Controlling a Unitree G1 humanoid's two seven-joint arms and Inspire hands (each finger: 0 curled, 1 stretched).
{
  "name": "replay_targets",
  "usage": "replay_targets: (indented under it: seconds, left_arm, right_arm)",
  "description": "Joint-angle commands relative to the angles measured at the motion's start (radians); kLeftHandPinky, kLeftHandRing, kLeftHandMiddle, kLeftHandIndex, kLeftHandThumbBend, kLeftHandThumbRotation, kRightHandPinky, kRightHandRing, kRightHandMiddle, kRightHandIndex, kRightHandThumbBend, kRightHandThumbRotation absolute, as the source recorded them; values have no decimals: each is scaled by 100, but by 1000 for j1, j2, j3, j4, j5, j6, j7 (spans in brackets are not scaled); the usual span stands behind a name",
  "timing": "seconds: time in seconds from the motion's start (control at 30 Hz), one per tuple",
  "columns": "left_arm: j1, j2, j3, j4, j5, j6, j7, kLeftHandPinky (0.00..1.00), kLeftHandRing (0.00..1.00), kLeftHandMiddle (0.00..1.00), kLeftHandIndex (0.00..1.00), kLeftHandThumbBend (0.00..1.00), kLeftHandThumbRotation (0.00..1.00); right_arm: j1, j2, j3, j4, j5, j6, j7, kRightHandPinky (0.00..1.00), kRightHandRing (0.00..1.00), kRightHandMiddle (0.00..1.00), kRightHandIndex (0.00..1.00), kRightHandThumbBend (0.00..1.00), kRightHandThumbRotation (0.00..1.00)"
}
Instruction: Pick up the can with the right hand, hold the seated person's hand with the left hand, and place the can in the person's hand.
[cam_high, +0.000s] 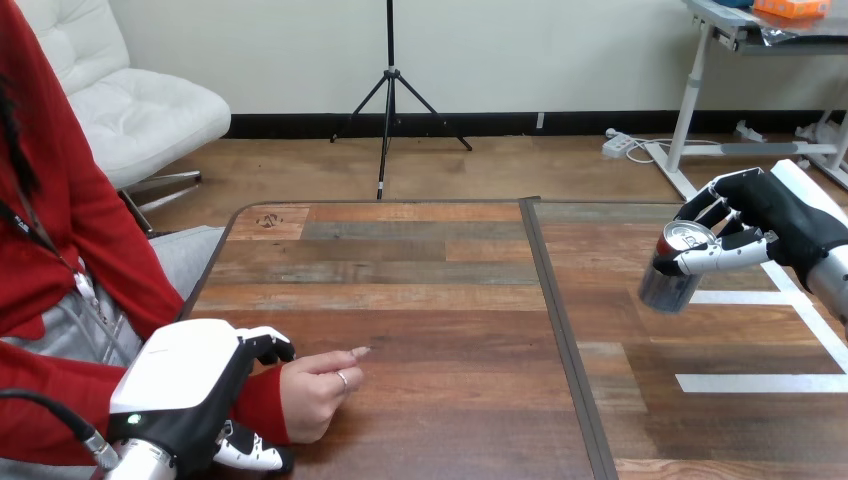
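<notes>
The right hand (745, 225) grips the tilted can (675, 268) over the counter's (430, 300) right side — the left hand (185, 385) clasps the wrist (262, 400) of the person's hand (318, 392), near left, which is loosely curled and could let the can slip off.

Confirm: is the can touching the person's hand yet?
Apart. In the head view the can sits gripped in the right hand at the view's right, while the person's hand rests at the left, with bare table between them.
</notes>
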Motion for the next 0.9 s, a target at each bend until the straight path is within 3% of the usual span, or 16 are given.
replay_targets:
  seconds: [0.0, 0.3, 0.87]
  left_arm:
    - [-70, 8, -29, 23, 32, 28, 30, 67, 72, 74, 72, 100, 3]
    - [-92, 11, -53, 80, 34, 40, 75, 69, 73, 75, 74, 100, 4]
    - [-121, 23, -90, 130, 34, 77, 87, 71, 75, 77, 76, 100, 7]
  right_arm:
    - [-64, -23, -32, -50, 27, -32, -3, 36, 39, 45, 49, 72, 0]
    - [-61, -23, -33, -55, 29, -19, -2, 36, 39, 45, 49, 71, 0]
    - [-56, -29, -34, -60, 35, -7, 1, 36, 39, 46, 49, 72, 0]
